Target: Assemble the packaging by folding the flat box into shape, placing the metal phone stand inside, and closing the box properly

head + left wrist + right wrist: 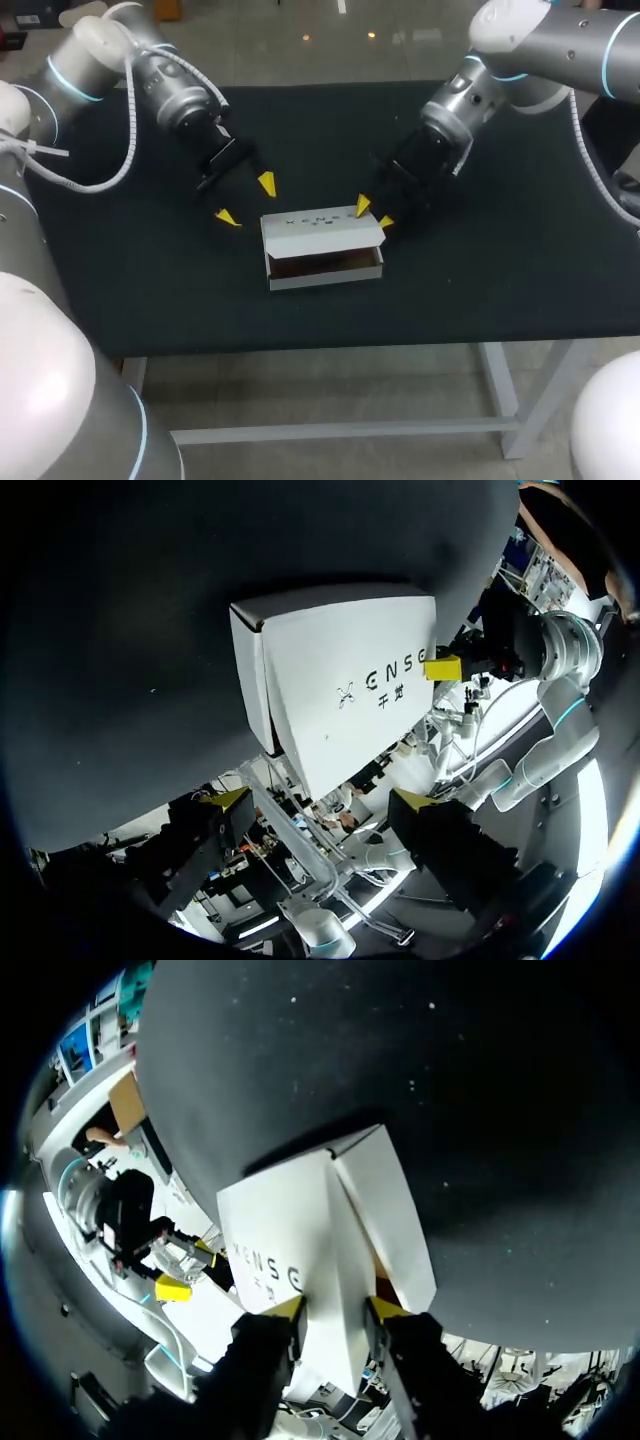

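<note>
White cardboard box (pixel 325 278) is sitting folded into shape on the black tabletop (pixel 500 290), its lid (pixel 320 228) half raised. We are judging closing to be the step in hand: our right tool (pixel 373 213) is grasping the lid's right end, while our left tool (pixel 246 200) is hanging released just beside the box's left end. Inside, only a brown lining (pixel 325 263) is showing; we cannot tell whether the metal phone stand is there. Next, the lid is needing a square push down.
</note>
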Available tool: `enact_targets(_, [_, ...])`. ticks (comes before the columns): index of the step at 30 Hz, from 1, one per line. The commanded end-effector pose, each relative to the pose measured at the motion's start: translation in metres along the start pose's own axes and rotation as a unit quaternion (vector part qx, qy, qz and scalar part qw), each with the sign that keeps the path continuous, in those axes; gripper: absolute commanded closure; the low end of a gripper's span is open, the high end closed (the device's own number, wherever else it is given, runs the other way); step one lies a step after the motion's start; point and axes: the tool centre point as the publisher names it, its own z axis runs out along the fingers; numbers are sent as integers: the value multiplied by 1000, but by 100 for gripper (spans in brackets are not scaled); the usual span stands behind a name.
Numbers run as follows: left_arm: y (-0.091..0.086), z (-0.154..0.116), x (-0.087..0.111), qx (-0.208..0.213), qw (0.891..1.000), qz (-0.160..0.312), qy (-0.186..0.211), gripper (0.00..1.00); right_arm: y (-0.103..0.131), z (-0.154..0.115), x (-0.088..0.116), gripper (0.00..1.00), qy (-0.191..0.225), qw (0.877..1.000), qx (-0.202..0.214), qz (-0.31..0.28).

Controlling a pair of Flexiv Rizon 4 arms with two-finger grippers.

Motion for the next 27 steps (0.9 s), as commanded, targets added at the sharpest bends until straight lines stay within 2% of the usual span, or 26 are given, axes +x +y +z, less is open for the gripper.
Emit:
enact_targets(1, [22,6,13,111,992,14,-55,0,1,0,0,60,0,1000,1,0])
enact_targets(8, [40,8,28,144,981,75,-106,0,2,1,0,60,0,1000,1,0])
enact_targets(14, [54,15,39,164,966,126,-153,0,2,0,0,62,1,1000,1,1])
enact_targets(20, [66,22,48,186,946,175,-199,0,2,0,-1,64,1,1000,1,1])
enact_targets(27, [73,26,56,195,931,212,-223,0,2,0,-1,64,1,1000,1,1])
